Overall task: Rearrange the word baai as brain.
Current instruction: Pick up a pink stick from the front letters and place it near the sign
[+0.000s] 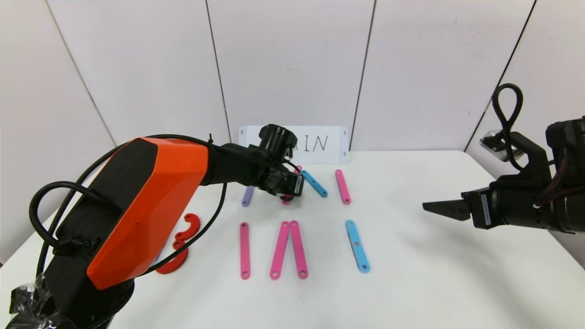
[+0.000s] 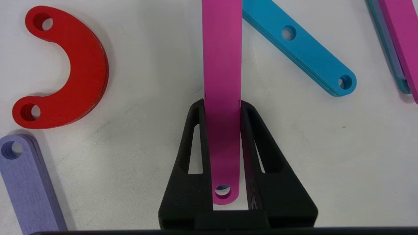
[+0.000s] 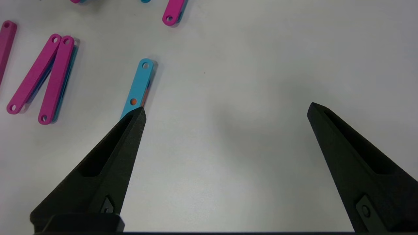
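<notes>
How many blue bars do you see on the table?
2. One blue bar lies slanted in the far row; the other blue bar is rightmost in the near row. Blue edges under pink bars may be more.

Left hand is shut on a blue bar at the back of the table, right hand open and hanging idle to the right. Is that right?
Not quite: the bar is pink, not blue. The left wrist view shows the left hand shut on a pink bar, with a blue bar lying free beside it. The rest holds: the right hand is open, idle at the right.
</notes>
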`<move>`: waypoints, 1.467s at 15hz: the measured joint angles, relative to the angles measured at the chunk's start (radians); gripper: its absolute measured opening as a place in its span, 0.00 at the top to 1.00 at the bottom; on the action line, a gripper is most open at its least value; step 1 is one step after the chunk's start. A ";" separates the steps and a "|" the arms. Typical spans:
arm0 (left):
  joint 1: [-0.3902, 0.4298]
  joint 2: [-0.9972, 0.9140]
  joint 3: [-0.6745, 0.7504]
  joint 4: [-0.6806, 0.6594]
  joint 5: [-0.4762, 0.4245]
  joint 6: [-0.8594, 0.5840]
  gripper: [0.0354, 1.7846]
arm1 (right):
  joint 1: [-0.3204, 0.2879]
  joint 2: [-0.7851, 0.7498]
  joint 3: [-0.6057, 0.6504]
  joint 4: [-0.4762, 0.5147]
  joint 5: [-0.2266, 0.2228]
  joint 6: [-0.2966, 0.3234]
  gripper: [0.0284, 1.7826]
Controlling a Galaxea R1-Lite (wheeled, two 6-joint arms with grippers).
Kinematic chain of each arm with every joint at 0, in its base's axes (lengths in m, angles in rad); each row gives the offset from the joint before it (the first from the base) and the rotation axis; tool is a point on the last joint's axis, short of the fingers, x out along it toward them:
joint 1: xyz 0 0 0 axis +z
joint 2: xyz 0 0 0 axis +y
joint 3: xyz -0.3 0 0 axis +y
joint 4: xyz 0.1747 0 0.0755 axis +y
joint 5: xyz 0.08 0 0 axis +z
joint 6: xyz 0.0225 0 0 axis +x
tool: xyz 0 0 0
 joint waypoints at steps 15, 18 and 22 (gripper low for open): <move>0.000 0.011 -0.003 -0.011 0.018 0.001 0.34 | 0.000 0.004 0.002 0.000 -0.001 -0.003 0.03; 0.000 0.004 -0.005 -0.012 0.014 -0.002 0.12 | 0.000 0.004 0.002 0.000 0.000 -0.004 0.03; 0.001 -0.029 -0.005 0.004 0.013 -0.033 0.02 | 0.000 0.004 0.002 0.000 0.000 0.000 0.03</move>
